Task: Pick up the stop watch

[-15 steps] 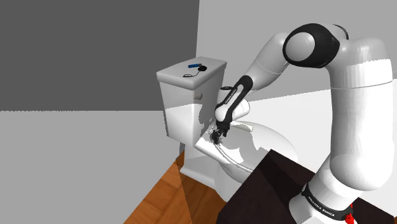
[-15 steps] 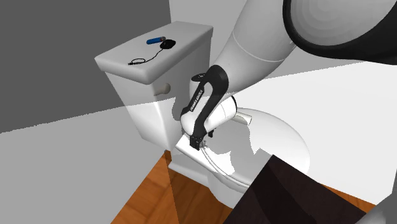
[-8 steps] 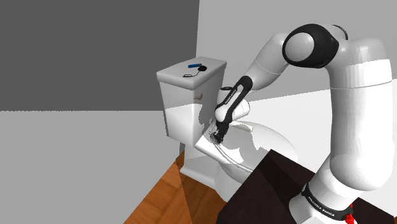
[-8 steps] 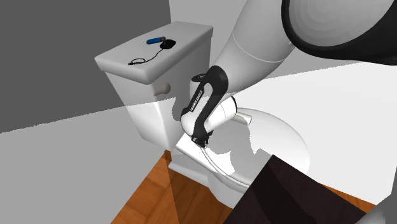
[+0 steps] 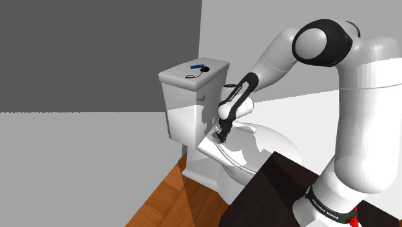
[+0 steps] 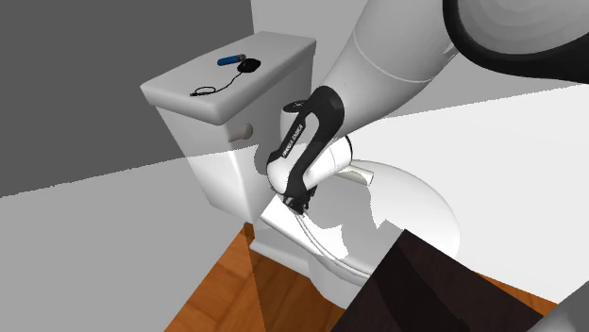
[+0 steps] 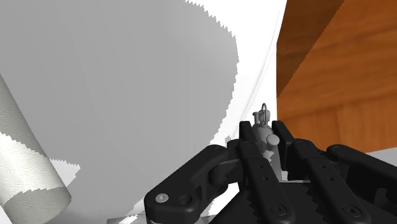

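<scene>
My fingers (image 7: 253, 162) clamp the stop watch (image 7: 263, 122) between them, its ringed crown poking out beyond their tips. Grasp made; raising it well clear of the toilet lid (image 7: 127, 76) just beneath seemingly remains.

The toilet (image 5: 187, 109) is gleaming white and smooth like glazed ceramic, and its seat is catching soft reflections. At the lower left of the shoulder view, the floor (image 5: 169, 198) is showing warm, grained wood with a slight sheen. The stand (image 5: 274, 190) is looking dark and matt. The arm (image 5: 361, 122) is shining like smooth white plastic, while the gripper (image 7: 263, 135) is reading as matt black plastic. The stop watch (image 7: 262, 119) is glinting dull grey, like metal. In the wrist view, a roll (image 7: 28, 181) is showing embossed white paper.
</scene>
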You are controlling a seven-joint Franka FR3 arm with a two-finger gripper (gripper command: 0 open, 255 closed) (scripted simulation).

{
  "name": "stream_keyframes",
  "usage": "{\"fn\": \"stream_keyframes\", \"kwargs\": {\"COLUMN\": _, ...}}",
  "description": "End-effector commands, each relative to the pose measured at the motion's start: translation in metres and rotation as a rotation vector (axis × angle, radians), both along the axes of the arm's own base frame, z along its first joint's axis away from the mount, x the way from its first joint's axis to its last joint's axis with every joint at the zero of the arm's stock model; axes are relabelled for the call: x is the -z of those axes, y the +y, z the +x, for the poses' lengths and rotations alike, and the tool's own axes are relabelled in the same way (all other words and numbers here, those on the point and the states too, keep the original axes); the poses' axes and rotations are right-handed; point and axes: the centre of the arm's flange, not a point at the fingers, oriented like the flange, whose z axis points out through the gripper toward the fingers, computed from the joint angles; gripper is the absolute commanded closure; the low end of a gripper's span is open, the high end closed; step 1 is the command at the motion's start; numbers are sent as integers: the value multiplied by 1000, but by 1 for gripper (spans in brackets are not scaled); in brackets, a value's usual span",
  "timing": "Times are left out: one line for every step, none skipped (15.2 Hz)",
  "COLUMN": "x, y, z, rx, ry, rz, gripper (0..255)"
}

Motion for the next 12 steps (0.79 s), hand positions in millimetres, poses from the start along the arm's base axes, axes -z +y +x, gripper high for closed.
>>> {"fn": "stream_keyframes", "kwargs": {"x": -10, "y": -1, "z": -1, "rx": 0, "ry": 0, "rz": 0, "gripper": 255}}
{"fn": "stream_keyframes", "kwargs": {"x": -16, "y": -1, "z": -1, "rx": 0, "ry": 0, "rz": 0, "gripper": 255}}
{"fn": "stream_keyframes", "kwargs": {"x": -21, "y": -1, "z": -1, "rx": 0, "ry": 0, "rz": 0, "gripper": 255}}
{"fn": "stream_keyframes", "kwargs": {"x": -26, "y": -1, "z": -1, "rx": 0, "ry": 0, "rz": 0, "gripper": 255}}
{"fn": "stream_keyframes", "kwargs": {"x": -31, "y": -1, "z": -1, "rx": 0, "ry": 0, "rz": 0, "gripper": 255}}
{"fn": "stream_keyframes", "kwargs": {"x": -37, "y": -1, "z": -1, "rx": 0, "ry": 0, "rz": 0, "gripper": 255}}
{"fn": "stream_keyframes", "kwargs": {"x": -42, "y": -1, "z": -1, "rx": 0, "ry": 0, "rz": 0, "gripper": 255}}
{"fn": "stream_keyframes", "kwargs": {"x": -47, "y": -1, "z": -1, "rx": 0, "ry": 0, "rz": 0, "gripper": 255}}
{"fn": "stream_keyframes", "kwargs": {"x": -53, "y": -1, "z": -1, "rx": 0, "ry": 0, "rz": 0, "gripper": 255}}
{"fn": "stream_keyframes", "kwargs": {"x": -58, "y": -1, "z": -1, "rx": 0, "ry": 0, "rz": 0, "gripper": 255}}
{"fn": "stream_keyframes", "kwargs": {"x": -59, "y": -1, "z": -1, "rx": 0, "ry": 0, "rz": 0, "gripper": 255}}
{"fn": "stream_keyframes", "kwargs": {"x": -59, "y": -1, "z": -1, "rx": 0, "ry": 0, "rz": 0, "gripper": 255}}
